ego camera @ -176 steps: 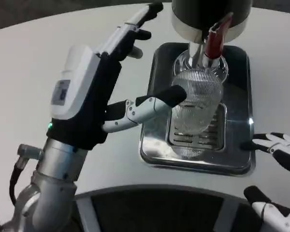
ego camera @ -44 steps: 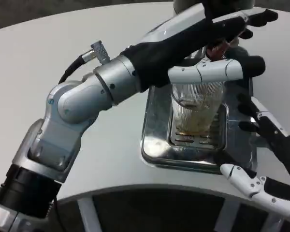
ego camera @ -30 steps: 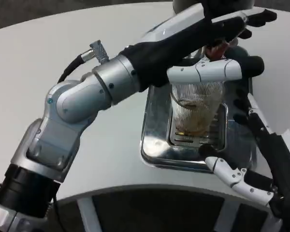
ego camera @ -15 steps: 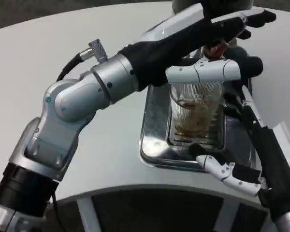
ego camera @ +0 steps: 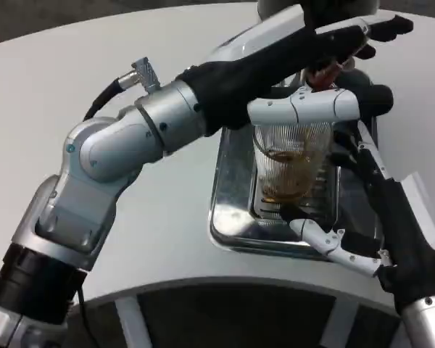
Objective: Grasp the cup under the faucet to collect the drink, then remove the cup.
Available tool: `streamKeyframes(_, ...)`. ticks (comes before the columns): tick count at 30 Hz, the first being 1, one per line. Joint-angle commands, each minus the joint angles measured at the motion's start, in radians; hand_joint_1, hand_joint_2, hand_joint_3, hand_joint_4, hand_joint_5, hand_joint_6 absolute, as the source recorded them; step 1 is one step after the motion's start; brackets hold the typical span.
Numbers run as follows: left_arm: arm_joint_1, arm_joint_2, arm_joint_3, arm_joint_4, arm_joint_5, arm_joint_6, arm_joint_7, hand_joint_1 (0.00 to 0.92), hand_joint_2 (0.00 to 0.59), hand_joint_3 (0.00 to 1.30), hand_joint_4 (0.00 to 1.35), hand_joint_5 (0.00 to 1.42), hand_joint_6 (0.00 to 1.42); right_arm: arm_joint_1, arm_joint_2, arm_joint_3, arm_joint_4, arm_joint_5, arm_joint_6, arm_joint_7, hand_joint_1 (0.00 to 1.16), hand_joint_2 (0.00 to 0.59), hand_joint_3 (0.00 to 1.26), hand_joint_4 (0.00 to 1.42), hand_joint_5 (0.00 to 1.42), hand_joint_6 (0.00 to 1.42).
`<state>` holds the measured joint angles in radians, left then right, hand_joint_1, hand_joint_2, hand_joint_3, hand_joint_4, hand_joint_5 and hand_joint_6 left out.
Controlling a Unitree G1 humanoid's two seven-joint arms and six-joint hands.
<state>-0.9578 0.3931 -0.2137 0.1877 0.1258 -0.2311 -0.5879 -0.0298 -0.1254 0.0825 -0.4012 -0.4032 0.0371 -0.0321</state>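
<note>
On a white table (ego camera: pixel 72 65), a ribbed clear cup (ego camera: pixel 290 163) w/ brown drink at its bottom stands on the drip tray (ego camera: pixel 232 217), right under the red faucet (ego camera: pixel 326 69). Left hand (ego camera: pixel 319 54) reaches across to the faucet; can't tell if it grips. Right hand (ego camera: pixel 370 217), fingers apart, brackets the cup, thumb near its base, holding nothing.
</note>
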Motion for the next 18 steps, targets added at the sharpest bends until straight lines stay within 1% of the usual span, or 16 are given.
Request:
streamKeyframes(1,0.011,0.014,-0.015,0.023,0.016,0.010,-0.033,0.000,0.060,0.13,0.07,0.15,0.19,-0.001,0.002,-0.010,0.001,0.005,-0.012,-0.016,0.79,0.227,0.03,0.09,0.17,0.21)
streamKeyframes(10,0.002,0.013,-0.017,0.030,0.015,0.004,-0.037,0.000,0.060,0.13,0.07,0.15,0.19,-0.050,0.004,-0.027,0.032,0.009,-0.003,-0.022,0.78,0.229,0.03,0.09,0.17,0.20)
streamKeyframes(18,-0.003,0.014,-0.017,0.034,0.016,0.000,-0.043,0.000,0.061,0.14,0.08,0.15,0.19,-0.095,0.009,-0.027,0.069,0.008,0.005,-0.022,0.78,0.233,0.03,0.09,0.16,0.18)
